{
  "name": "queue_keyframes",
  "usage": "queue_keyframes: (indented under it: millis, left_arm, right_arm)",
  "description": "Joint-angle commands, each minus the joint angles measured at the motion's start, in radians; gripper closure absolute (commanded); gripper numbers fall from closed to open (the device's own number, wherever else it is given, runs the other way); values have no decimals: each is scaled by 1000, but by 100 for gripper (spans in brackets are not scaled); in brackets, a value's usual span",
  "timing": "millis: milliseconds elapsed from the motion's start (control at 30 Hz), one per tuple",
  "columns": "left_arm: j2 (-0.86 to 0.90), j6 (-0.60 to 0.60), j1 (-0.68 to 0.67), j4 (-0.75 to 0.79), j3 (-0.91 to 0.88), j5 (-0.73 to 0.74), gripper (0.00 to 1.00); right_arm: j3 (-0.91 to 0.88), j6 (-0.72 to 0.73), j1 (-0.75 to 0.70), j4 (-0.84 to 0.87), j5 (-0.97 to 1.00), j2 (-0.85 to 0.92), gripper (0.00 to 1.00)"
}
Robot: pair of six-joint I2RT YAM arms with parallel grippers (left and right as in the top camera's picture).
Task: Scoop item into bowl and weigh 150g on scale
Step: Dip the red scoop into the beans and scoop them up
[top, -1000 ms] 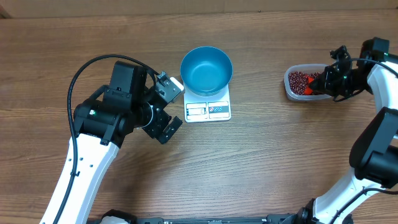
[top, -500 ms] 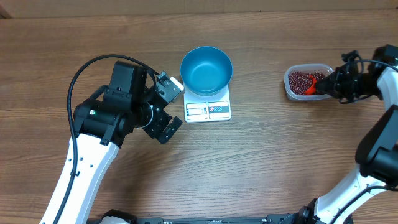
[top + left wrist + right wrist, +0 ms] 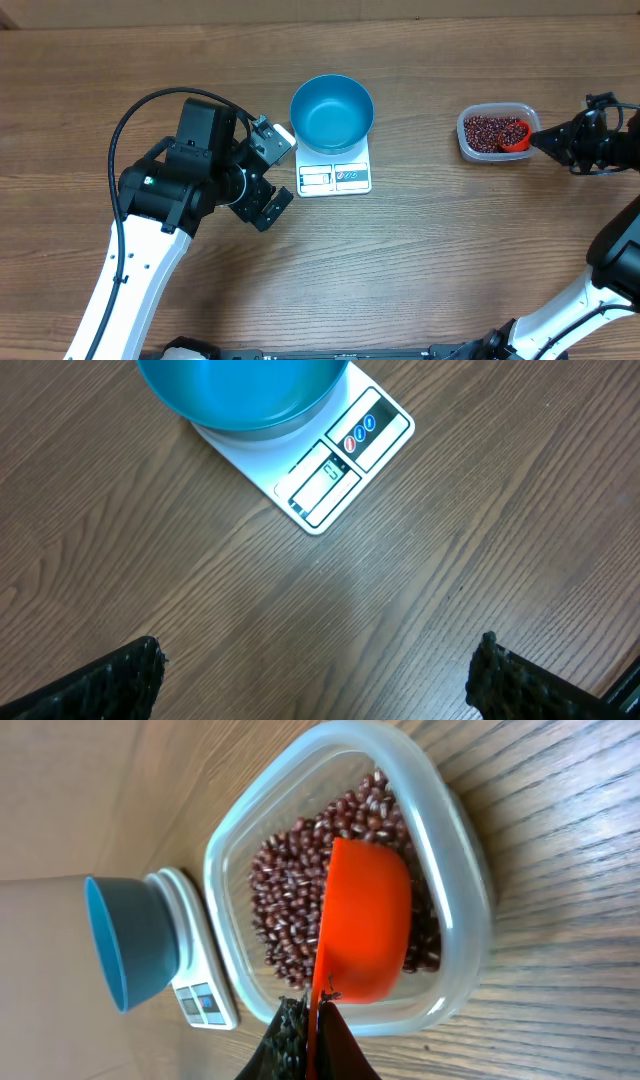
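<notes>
On the left of the desk (image 3: 420, 270), the left jaws stand wide apart with nothing between them, just beside the scale (image 3: 335, 178) and touching neither it nor anything else. At the middle, the bowl (image 3: 332, 110) sits on the scale's far part, leaving the display strip uncovered; the digits are too small to read. The bowl's blue inside shows bare, with no beans (image 3: 485, 128) in it, so by my reckoning the weighing has not begun and every gram is yet to be moved. Well to the right, a clear plastic tub (image 3: 470, 860) holds all the beans in a loose layer that covers most of its floor. An orange scoop (image 3: 365, 920) is down inside the tub at its right end, its cup turned on edge against the beans; whether it carries a load I cannot tell. At the far right, the right jaws are clamped tight on the scoop's handle. What remains, I judge, is lifting a scoopful, carrying it across to the bowl, and repeating until the scale shows the target.
</notes>
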Motion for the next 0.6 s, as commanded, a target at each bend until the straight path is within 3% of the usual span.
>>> queue_keyframes:
  millis: [0,567]
  left_arm:
    - [6,12,4,0,-2,7,0]
    - [6,12,5,0,-2,7,0]
  right_arm:
    - [13,-11,-14,-4,-96,8,96]
    - [13,-11,-20,-47,-136,8,96]
